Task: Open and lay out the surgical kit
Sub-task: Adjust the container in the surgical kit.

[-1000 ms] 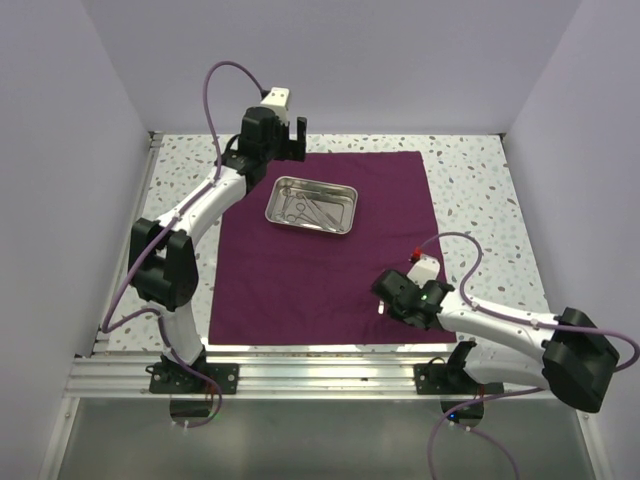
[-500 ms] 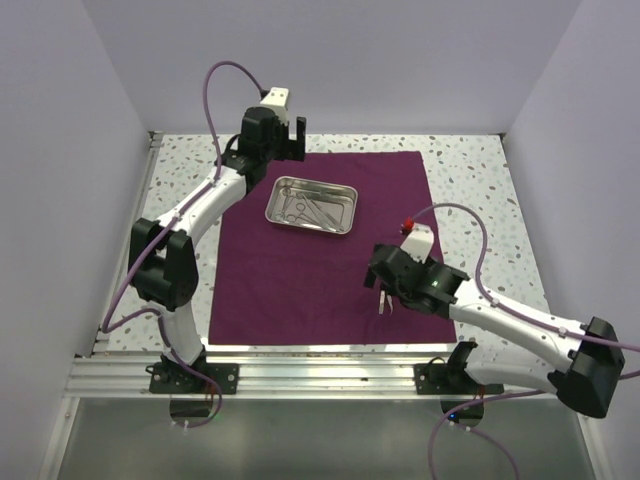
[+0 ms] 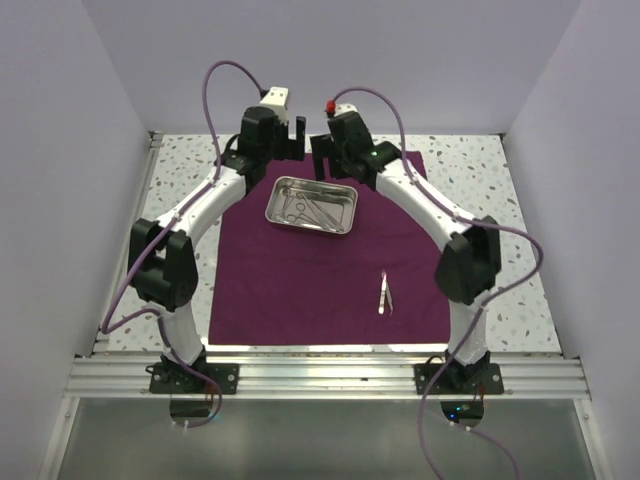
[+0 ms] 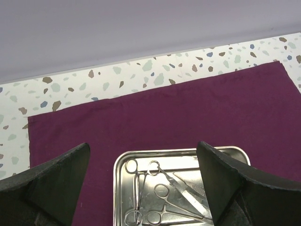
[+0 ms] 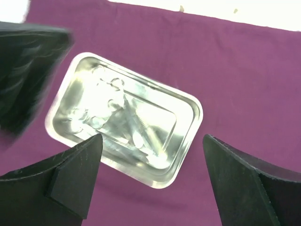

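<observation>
Robotics lab cell: plain lilac walls (image 3: 50,150), speckled tabletop (image 3: 485,170), aluminium mounting rail (image 3: 320,375) at near edge.

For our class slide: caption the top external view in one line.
Both open, left gripper and right gripper hover by the steel tray on the purple cloth; tweezers lie apart.

A dark purple cloth wrap (image 3: 300,270) lies unfolded and flat, its surface smooth. On its far half sits a shallow rectangular steel tray (image 3: 343,205), shiny, round-cornered and slightly skewed. Ring-handled scissors and forceps (image 3: 300,208) lie heaped together inside it. A single pair of silver tweezers (image 3: 385,295) rests on the cloth's near right part, well apart from the tray, lying lengthwise from far to near.
</observation>
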Controlling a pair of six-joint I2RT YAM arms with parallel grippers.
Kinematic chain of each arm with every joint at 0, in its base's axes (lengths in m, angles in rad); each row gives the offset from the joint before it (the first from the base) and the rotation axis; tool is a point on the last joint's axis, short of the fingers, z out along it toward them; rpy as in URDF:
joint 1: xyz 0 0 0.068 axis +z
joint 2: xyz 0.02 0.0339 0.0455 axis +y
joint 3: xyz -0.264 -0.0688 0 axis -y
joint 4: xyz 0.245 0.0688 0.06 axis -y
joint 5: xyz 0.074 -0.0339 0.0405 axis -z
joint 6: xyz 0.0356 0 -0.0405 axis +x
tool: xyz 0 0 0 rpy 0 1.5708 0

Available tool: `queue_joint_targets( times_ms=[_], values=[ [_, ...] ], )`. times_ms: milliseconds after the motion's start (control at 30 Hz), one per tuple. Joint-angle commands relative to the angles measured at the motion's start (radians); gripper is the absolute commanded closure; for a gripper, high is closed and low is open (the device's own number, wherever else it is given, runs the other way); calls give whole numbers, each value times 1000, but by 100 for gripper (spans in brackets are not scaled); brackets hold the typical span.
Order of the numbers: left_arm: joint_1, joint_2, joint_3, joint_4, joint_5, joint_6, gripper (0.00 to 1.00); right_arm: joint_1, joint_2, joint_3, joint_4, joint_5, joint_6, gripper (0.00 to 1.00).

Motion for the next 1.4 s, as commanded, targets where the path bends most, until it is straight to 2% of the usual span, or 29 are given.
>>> queue_joint_targets(
  times_ms=[0, 33, 267, 500, 733, 933, 1200, 1367],
  values=[
    [1, -57, 2, 23, -15, 17, 1, -60, 173, 186, -150, -202, -216, 11],
    [1, -57, 2, 26, -18, 17, 1, -86, 222, 206, -163, -279, -238, 13],
    [2, -12, 27, 23, -14, 20, 1, -124, 376, 308, -189, -404, -339, 15],
    [4, 24, 47, 17, -21, 25, 1, -141, 496, 395, -204, -457, -336, 15],
    [13, 59, 73, 14, -12, 25, 0, -146, 537, 401, -187, -477, -338, 15],
    [21, 62, 71, 14, -9, 25, 1, -155, 582, 420, -187, -444, -353, 15],
    [24, 67, 71, 20, 0, 23, 0, -153, 579, 356, -138, -278, -394, 15],
    [25, 70, 76, 16, 2, 23, 1, -153, 591, 357, -123, -241, -407, 15]
  ],
)
